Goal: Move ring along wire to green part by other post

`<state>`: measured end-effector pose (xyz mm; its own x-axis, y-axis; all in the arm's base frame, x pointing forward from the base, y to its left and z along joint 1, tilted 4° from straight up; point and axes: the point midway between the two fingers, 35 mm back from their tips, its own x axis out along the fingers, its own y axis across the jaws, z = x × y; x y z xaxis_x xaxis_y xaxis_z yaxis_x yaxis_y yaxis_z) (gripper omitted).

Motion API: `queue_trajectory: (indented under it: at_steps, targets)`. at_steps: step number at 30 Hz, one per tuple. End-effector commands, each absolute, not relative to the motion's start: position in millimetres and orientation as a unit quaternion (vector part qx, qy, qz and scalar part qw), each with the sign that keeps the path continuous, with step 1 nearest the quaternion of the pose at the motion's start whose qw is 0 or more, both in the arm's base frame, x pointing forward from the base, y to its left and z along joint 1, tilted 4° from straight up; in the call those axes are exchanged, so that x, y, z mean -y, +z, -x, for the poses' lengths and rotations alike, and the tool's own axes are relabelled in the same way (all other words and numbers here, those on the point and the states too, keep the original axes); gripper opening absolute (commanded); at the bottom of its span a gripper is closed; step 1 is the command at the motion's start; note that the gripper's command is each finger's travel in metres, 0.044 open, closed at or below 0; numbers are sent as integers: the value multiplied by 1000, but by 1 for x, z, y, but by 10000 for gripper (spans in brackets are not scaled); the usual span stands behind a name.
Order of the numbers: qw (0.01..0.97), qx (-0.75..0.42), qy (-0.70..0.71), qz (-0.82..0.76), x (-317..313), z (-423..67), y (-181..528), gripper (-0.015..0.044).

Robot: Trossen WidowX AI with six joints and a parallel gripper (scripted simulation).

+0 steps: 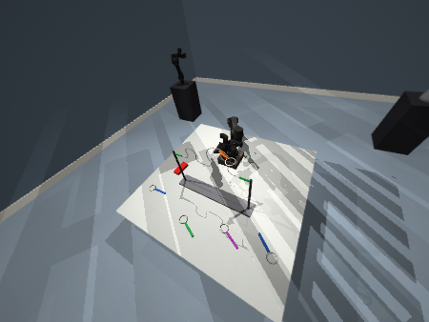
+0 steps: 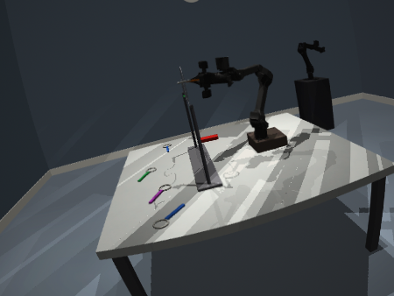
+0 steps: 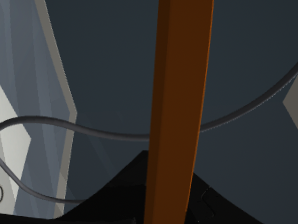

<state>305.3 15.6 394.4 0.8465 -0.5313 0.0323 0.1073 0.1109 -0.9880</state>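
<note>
My gripper [image 1: 224, 153] [image 2: 200, 81] is shut on the orange handle [image 1: 222, 154] [image 2: 193, 80] [image 3: 180, 96] of the ring [image 1: 231, 161] and holds it high above the table, about level with the post tops. In the wrist view the handle runs straight up out of the frame and the ring is hidden. The thin grey wire [image 3: 87, 129] crosses behind the handle there; I cannot tell whether they touch. Two black posts [image 1: 176, 164] [image 1: 250, 197] stand on a grey base plate [image 1: 210, 191] [image 2: 202, 179]. Green wire parts [image 1: 177, 154] [image 1: 244, 179] sit at their tops.
A red block [image 1: 182, 167] [image 2: 209, 138] lies by the base plate. Loose rings with blue [image 1: 159, 191], green [image 1: 189, 230] [image 2: 144, 176], purple [image 1: 232, 239] [image 2: 156, 195] and blue [image 1: 263, 242] [image 2: 174, 212] handles lie on the table. A black pedestal [image 1: 186, 100] [image 2: 314, 102] with another arm stands behind.
</note>
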Motion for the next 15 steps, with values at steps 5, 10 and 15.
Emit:
queue_trajectory:
  at_steps: [5, 10, 15]
  targets:
    - [692, -158, -226, 667, -15, -305, 398, -150]
    - [671, -152, -230, 689, -15, -305, 400, -150]
    - [649, -146, -233, 710, -15, -305, 403, -150]
